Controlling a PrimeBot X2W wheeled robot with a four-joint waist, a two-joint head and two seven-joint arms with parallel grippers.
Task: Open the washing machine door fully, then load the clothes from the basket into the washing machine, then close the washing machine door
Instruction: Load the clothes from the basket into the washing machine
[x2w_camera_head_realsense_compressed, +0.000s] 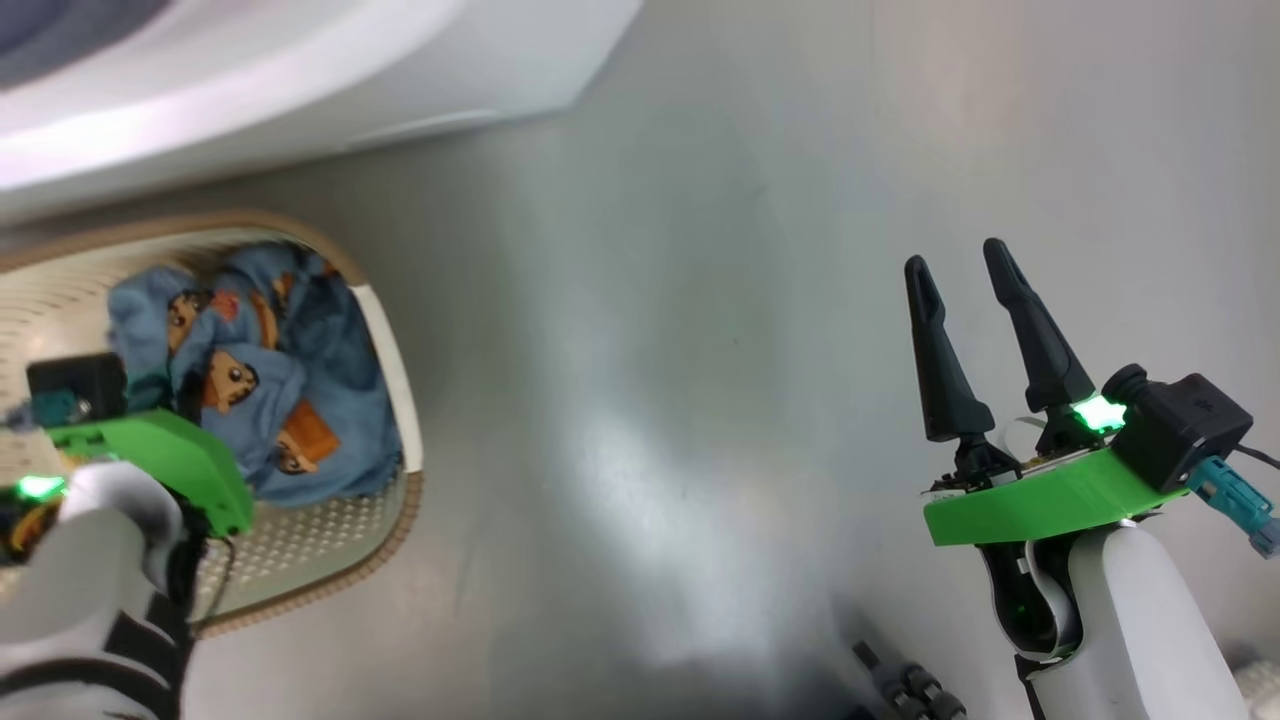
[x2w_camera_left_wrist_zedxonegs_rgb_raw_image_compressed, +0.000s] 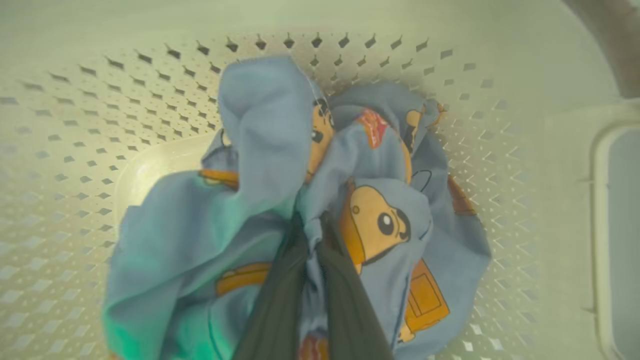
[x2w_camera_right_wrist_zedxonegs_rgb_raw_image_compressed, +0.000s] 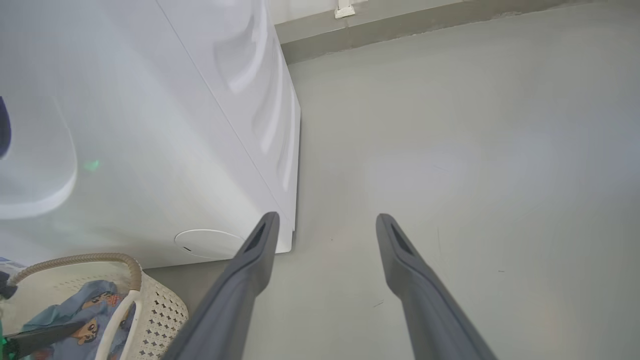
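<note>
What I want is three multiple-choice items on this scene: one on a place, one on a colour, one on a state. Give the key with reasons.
1. Where do the clothes lie?
A. on the floor
B. in the basket
C. in the drum

2. What colour is the basket's rim?
A. red
B. black
C. brown

3. How is the left gripper?
A. shut on the clothes
B. open over the floor
C. shut on the rim

Key: 1 B, the perforated wall surrounds the blue fabric; 2 C, the right wrist view shows a brown band round the top; 3 A, the left wrist view shows both fingers pinching a fold of fabric.
</note>
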